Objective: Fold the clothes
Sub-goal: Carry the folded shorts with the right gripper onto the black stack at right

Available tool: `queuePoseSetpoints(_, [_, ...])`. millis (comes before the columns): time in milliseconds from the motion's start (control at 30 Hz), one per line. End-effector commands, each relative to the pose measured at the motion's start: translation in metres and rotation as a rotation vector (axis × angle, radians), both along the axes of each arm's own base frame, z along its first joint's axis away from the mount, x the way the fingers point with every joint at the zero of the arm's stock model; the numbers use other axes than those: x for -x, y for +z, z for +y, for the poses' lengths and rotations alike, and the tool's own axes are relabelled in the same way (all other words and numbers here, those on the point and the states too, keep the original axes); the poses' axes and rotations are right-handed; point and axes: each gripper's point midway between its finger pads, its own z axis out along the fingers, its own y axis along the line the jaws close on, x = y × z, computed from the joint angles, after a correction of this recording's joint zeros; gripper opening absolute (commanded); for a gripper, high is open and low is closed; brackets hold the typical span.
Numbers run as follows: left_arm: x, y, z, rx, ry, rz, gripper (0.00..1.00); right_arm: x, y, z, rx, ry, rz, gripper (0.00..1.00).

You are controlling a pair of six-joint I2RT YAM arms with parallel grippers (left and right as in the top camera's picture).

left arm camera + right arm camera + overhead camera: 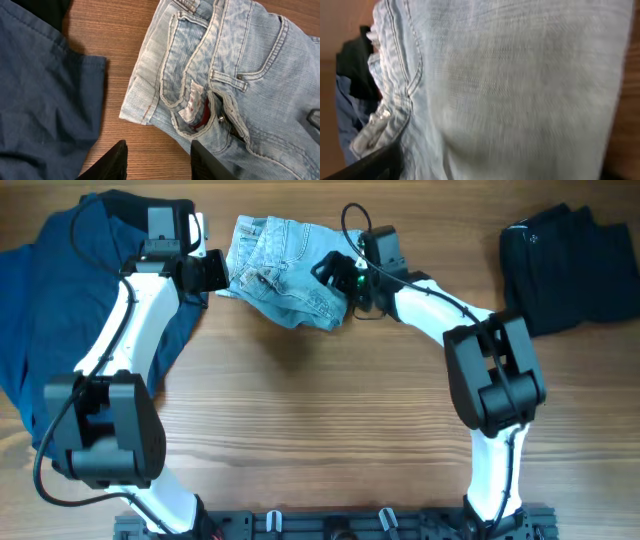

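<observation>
Overhead, we see the denim shorts lying crumpled at the far middle of the bench, between the two arms. Left wrist view gives us what that one cannot: pocket stitching, a white and red label and a metal button, with one stitched edge of the shorts lying flat on the wood. The left jaws stand partly open over bare wood just short of that edge, with nothing between them. Right wrist view is filled with blurred denim pressed close to the lens. Overhead, the right jaws sit at the shorts' right edge, but we cannot tell whether they grip the cloth. A dark blue garment lies left of the shorts, partly under the left arm, with a strip of wood between the two. A black garment lies well apart at the far right.
</observation>
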Motion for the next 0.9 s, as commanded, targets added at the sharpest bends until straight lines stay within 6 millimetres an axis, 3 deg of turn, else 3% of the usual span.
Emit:
queuePoseSetpoints(0, [0.001,0.01,0.001,-0.005,-0.009,-0.025,0.41,0.007,-0.03,0.015,-0.087,0.034,0.062,0.76])
queuePoseSetpoints(100, [0.001,0.01,0.001,-0.005,-0.009,-0.025,0.41,0.001,-0.022,0.025,-0.134,0.069,0.005,0.31])
queuePoseSetpoints(167, [0.001,0.01,0.001,-0.005,-0.009,-0.024,0.41,-0.001,-0.021,0.025,-0.135,0.072,-0.008,0.09])
queuePoseSetpoints(200, [0.001,0.01,0.001,-0.004,-0.009,-0.024,0.41,-0.003,-0.019,0.023,-0.133,0.088,-0.027,0.04])
queuePoseSetpoints(300, [0.002,0.009,0.001,-0.004,-0.009,-0.019,0.41,-0.008,-0.006,0.018,-0.182,0.155,-0.087,0.04])
queuePoseSetpoints(400, [0.002,0.009,0.001,-0.005,-0.009,-0.016,0.41,-0.015,0.015,0.0,-0.259,0.19,-0.116,0.04])
queuePoseSetpoints(633, [0.002,0.009,0.001,-0.005,-0.009,-0.017,0.41,-0.032,0.085,-0.068,-0.372,0.187,-0.22,0.04])
queuePoseSetpoints(667, [0.002,0.009,0.001,-0.005,-0.009,-0.017,0.41,-0.035,0.107,-0.085,-0.387,0.17,-0.251,0.04])
queuePoseSetpoints(867, [0.002,0.009,0.001,0.01,0.013,-0.013,0.41,-0.045,0.17,-0.139,-0.355,0.084,-0.398,0.04])
